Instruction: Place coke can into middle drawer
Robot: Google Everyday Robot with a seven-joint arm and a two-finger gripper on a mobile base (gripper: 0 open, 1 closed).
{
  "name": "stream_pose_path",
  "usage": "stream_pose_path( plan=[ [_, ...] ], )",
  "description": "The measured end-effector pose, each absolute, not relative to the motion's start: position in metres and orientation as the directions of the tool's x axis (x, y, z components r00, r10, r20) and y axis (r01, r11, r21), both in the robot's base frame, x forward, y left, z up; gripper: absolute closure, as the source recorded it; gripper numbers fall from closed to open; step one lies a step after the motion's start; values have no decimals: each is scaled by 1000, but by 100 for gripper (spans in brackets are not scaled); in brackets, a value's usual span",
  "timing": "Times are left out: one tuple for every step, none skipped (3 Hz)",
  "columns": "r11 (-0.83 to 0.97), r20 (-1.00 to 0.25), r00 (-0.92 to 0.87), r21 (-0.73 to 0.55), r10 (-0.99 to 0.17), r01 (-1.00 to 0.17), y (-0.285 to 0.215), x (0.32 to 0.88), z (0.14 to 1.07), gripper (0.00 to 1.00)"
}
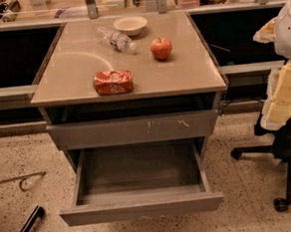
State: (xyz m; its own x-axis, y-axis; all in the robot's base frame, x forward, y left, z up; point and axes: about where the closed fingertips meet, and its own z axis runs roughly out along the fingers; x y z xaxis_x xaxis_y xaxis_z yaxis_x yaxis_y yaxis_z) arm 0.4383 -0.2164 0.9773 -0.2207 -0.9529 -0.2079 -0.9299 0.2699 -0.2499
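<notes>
The small red, dented, shiny coke can (113,82) is lying on its side near the front edge of the tan cabinet top (67,68), above the drawers and untouched. The wide, shallow grey middle drawer (142,208), with its plain front, is standing pulled out and showing a bare grey floor, directly below and forward of the can. Above it, the grey drawer front with white scratch marks (131,129) is sitting only slightly out. Further back on the top, a round red apple (161,48), a clear plastic bottle (116,39) on its side and a pale shallow bowl (130,25) are sitting well apart from the can. The gripper (284,98) is appearing as a pale cream-and-white form at the right edge, well apart from the can and not carrying it; how it is set I cannot tell. The task seems to be sitting at its opening step, the reach for the can. The next move is likely calling for a sweep leftward over the cabinet top and a descent across the can's narrow width, staying clear of the apple.
</notes>
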Motion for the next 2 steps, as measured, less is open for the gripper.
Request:
stream_pose_path(
  plan=[
    [270,-208,-221,-250,-953,-930,-216,438,977,0],
    [243,-228,-184,-267,-956,-933,-207,452,972,0]
  ],
)
